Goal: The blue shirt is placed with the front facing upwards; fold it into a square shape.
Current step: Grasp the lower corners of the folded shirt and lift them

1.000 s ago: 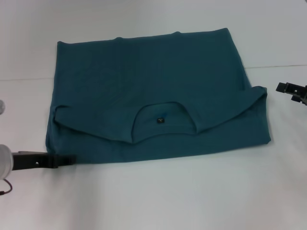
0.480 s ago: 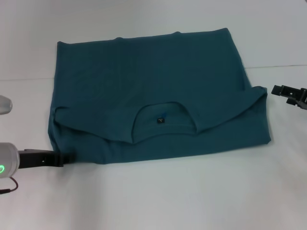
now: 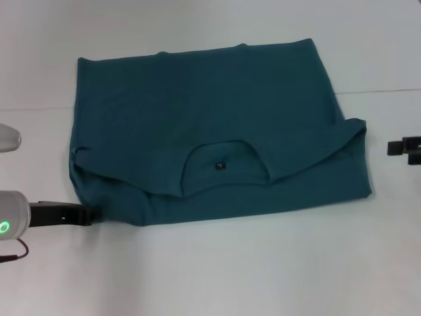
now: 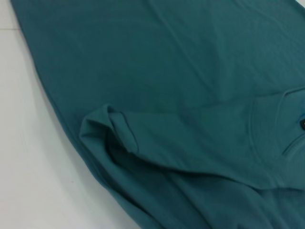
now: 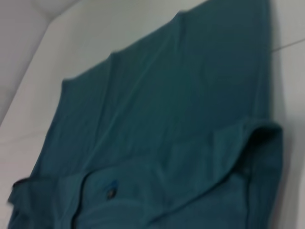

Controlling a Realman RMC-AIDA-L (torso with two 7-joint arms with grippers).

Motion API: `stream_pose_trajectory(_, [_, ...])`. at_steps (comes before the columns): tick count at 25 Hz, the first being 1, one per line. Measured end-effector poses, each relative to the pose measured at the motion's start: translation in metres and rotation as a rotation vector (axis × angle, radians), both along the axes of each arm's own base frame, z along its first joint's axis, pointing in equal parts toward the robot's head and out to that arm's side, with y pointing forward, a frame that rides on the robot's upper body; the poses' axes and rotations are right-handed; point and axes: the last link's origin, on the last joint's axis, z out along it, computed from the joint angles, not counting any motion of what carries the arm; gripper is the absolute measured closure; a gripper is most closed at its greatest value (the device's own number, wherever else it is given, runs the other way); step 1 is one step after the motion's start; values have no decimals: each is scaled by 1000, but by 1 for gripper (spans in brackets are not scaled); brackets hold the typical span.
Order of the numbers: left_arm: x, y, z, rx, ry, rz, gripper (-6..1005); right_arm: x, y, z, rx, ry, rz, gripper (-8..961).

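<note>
The blue shirt (image 3: 197, 112) lies folded into a broad rectangle in the middle of the white table (image 3: 217, 270). Its plain teal back faces up. The ribbed neck with a small dark label (image 3: 220, 164) sits on the near flap. The left wrist view shows the shirt (image 4: 190, 71) with a bunched sleeve fold (image 4: 102, 126). In the right wrist view the shirt (image 5: 167, 95) shows its folded right edge. My left gripper (image 3: 84, 214) rests low at the shirt's near-left corner. My right gripper (image 3: 402, 150) hovers open off the shirt's right edge, holding nothing.
A seam in the table runs left to right behind the shirt's middle (image 3: 381, 91). White surface surrounds the shirt on all sides. A grey-white part of the left arm (image 3: 8, 138) shows at the far left edge.
My left gripper has moved slightly to the right, and the shirt's near-left corner now sits slightly further right. My right gripper has moved nearer and further right, away from the shirt.
</note>
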Motion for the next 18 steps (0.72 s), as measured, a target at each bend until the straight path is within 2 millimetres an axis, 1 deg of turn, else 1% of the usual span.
stream_pose_trajectory(1, [0, 0, 0, -2, -1, 0, 939, -4, 0, 4, -14, -6, 3, 158])
stream_pose_trajectory(3, [0, 0, 1, -3, -3, 1, 939, -11, 0, 11, -29, -25, 5, 158])
stream_pose_trajectory(5, [1, 0, 1, -4, -4, 1, 938, -13, 1, 13, -39, -38, 0, 158])
stream_pose_trajectory(12, [1, 0, 8, 0, -23, 7, 939, -6, 4, 5, -39, -66, -27, 158])
stream_pose_trajectory(18, [1, -2, 9, -7, -29, 11, 938, -3, 3, 0, -41, -82, -21, 158])
